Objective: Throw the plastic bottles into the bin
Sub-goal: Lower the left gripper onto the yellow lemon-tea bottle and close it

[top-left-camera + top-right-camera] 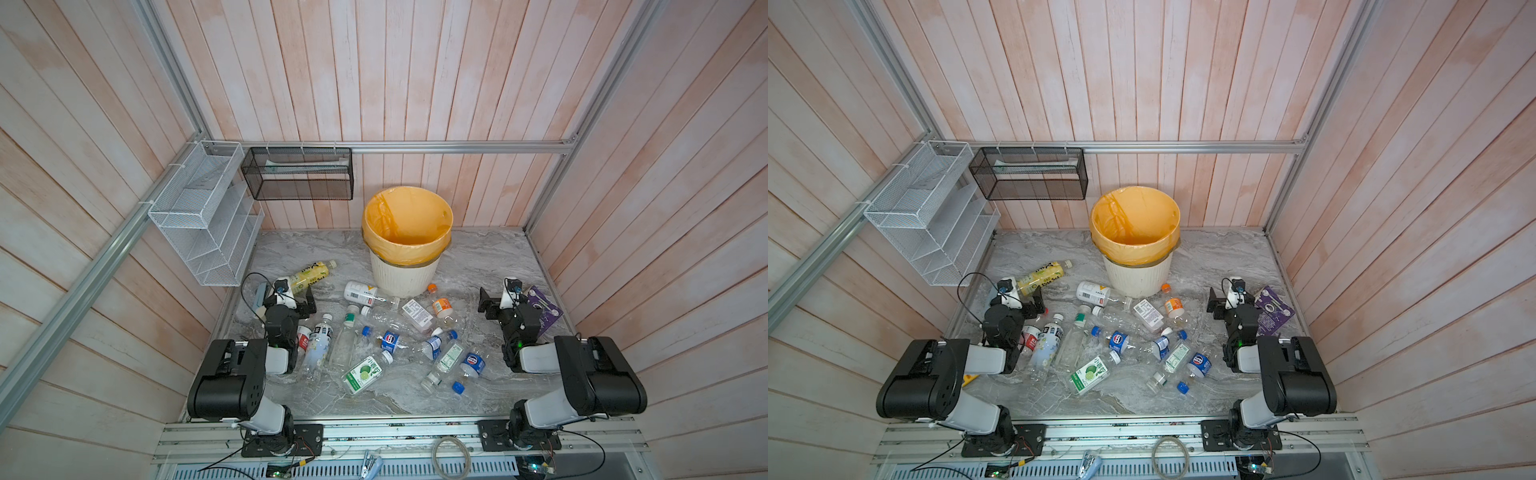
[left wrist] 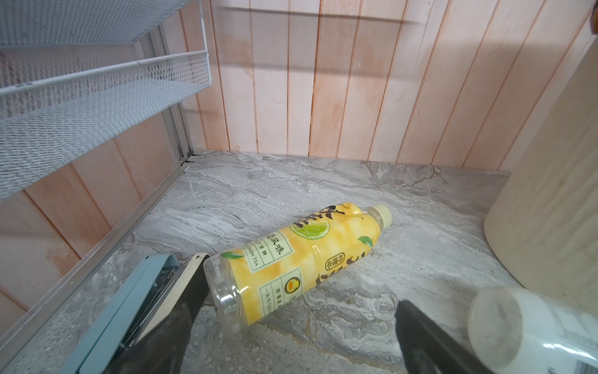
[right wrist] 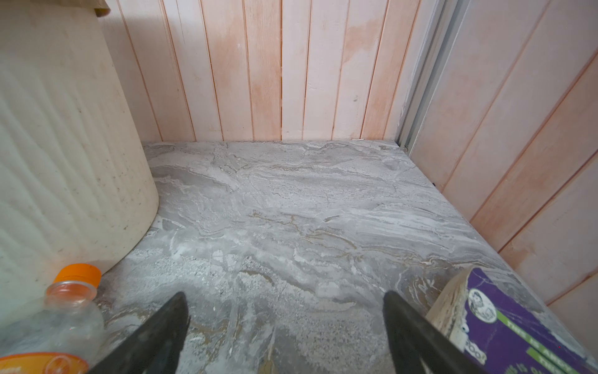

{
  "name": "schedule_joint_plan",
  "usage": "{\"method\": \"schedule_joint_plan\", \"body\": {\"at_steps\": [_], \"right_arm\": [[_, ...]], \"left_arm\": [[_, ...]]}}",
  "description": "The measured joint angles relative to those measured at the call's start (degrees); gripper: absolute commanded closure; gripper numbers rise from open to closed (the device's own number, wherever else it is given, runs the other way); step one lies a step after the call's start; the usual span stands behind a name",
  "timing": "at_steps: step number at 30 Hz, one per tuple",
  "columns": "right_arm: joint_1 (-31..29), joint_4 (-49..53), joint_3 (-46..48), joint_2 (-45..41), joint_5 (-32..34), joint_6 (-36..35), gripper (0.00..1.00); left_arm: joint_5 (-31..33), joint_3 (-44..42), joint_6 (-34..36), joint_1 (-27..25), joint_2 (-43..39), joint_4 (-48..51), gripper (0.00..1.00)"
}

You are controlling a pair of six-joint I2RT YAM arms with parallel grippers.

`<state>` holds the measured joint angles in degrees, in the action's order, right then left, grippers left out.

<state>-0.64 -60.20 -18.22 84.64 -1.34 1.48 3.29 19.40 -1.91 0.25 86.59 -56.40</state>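
Tea bottle (image 2: 301,255) before left hand (image 2: 301,281), spread wide, empty, right hand (image 3: 284,294) parted, empty

Yellow bottle (image 2: 301,259), lying left of the bin (image 1: 405,274): the label reads "MON TEA", its first letters hidden round the curve, next to Chinese characters including "风味". Two blue-labelled bottles (image 1: 389,338) in front of the bin carry the round red-white-blue Pepsi emblem, with wording too small to read. Purple book (image 3: 517,327), right of the bin: "POO" at the cover edge, green-band lettering blurred.
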Motion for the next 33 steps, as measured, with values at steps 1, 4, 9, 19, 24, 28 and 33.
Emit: {"method": "schedule_joint_plan", "body": {"at_steps": [1, 4, 9, 19, 24, 28, 33], "right_arm": [[0.0, 3.8, -2.7, -1.0, 0.0, 0.6, 0.10], [0.0, 13.4, -8.9, -4.5, -0.1, 2.9, 0.10], [0.0, 26.6, -12.7, -9.9, -0.7, 6.0, 0.10], [0.0, 39.0, -14.0, -11.0, -2.6, 11.1, 0.10], [0.0, 40.7, -14.6, -11.0, -2.7, 12.1, 0.10], [0.0, 41.1, -14.6, -11.0, -2.6, 12.1, 0.10], [0.0, 41.8, -15.0, -11.0, -2.6, 12.3, 0.10]], "left_arm": [[0.0, 2.3, 0.0, 0.0, -1.0, 4.5, 0.00], [0.0, 10.4, -0.2, 0.0, -5.7, 16.0, 0.01], [0.4, 19.0, 0.4, 0.0, -12.7, 27.7, 0.00], [0.6, 39.8, 7.1, 0.0, 3.0, 51.2, 0.00], [-2.3, 46.9, 12.4, 0.0, 11.7, 62.2, 0.00], [-3.5, 49.1, 15.9, 0.0, 14.8, 68.8, 0.00], [-4.5, 52.5, 18.8, 0.0, 18.0, 74.1, 0.00]]}}
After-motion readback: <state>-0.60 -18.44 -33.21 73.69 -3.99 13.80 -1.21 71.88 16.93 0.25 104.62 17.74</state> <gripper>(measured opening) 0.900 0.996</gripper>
